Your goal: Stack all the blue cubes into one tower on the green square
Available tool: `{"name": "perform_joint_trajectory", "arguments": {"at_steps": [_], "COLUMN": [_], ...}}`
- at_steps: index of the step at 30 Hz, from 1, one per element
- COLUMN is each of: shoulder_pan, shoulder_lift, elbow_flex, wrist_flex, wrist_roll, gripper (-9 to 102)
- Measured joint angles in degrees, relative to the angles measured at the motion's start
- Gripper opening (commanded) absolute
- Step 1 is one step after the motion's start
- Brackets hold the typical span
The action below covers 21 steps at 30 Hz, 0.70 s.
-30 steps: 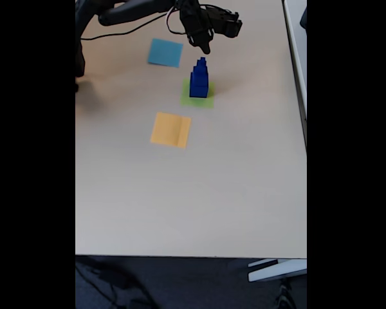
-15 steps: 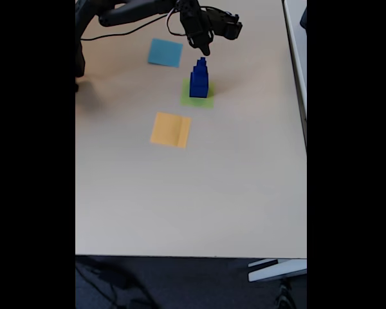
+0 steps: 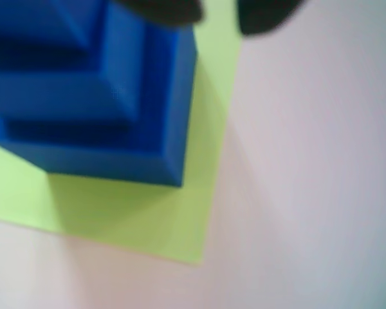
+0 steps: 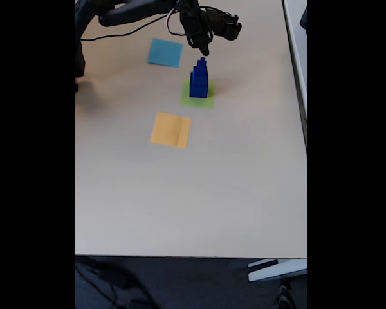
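The blue cubes point(image 4: 199, 78) stand as one tower of four graded tiers on the green square point(image 4: 206, 100), largest at the bottom. In the wrist view the tower point(image 3: 96, 96) sits toward one corner of the square point(image 3: 148, 219), inside its edges. The gripper point(image 4: 204, 46) hangs just above and beyond the top cube, holding nothing; whether its jaws are spread or together cannot be told. The stack appears complete. Retreat straight up and away, so no finger brushes the top cube. The surface point(image 4: 193, 193) also carries a light-blue square point(image 4: 165, 52) and an orange square point(image 4: 171, 129).
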Motion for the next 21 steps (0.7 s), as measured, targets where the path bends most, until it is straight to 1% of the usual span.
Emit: {"name": "perform_joint_trajectory", "arguments": {"at_steps": [21], "shoulder_pan": [0.8], "shoulder_lift": [-0.4], "elbow_flex": [-0.7], "wrist_flex": [0.0], "wrist_roll": [-1.1], "gripper": [0]}}
